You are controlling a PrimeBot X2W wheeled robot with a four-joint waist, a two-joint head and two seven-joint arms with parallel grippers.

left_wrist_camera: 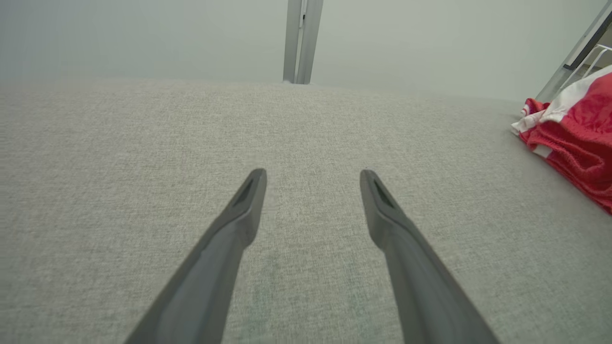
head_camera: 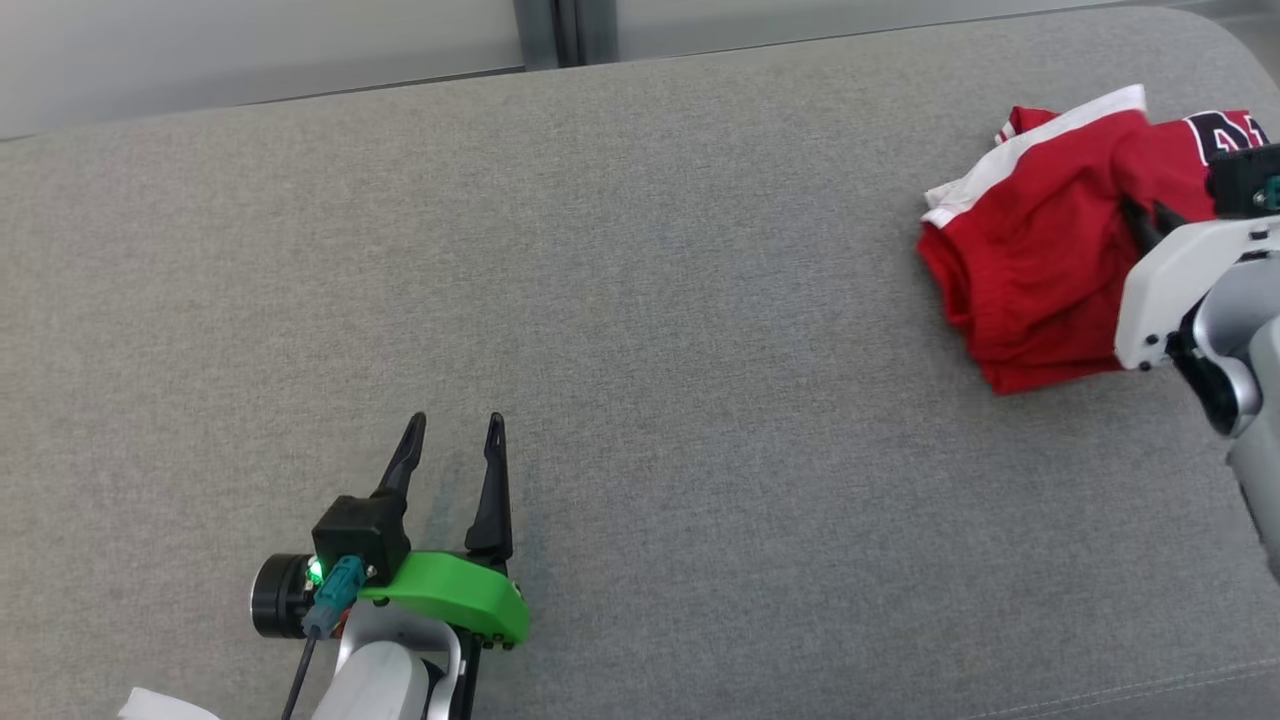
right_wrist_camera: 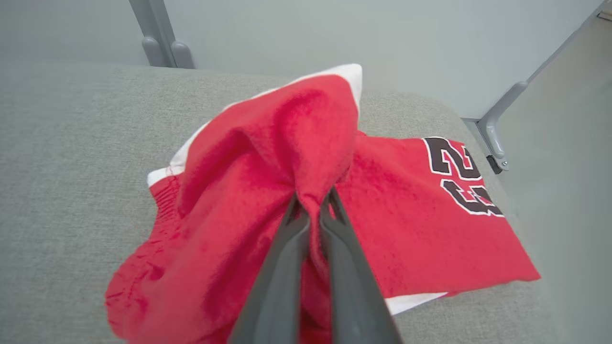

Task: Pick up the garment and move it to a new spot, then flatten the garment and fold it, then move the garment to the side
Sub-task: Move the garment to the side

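The garment [head_camera: 1040, 250] is a red piece with white trim and black numerals, bunched at the far right of the grey cushion. My right gripper [head_camera: 1150, 215] is shut on a fold of it; in the right wrist view the two dark fingers pinch a raised ridge of the garment [right_wrist_camera: 267, 191] at the right gripper [right_wrist_camera: 313, 198]. My left gripper [head_camera: 455, 435] stands open at the lower left, fingers apart over bare cushion, nothing between them. In the left wrist view the left gripper [left_wrist_camera: 313, 179] points across the cushion, with the garment [left_wrist_camera: 578, 138] at the right edge.
The grey fabric cushion [head_camera: 600, 300] spans the whole work area. A pale wall with a grey metal post [head_camera: 560, 30] runs behind it. A metal rail [right_wrist_camera: 497, 129] borders the cushion's right end. A white scrap [head_camera: 160, 705] shows at the bottom left.
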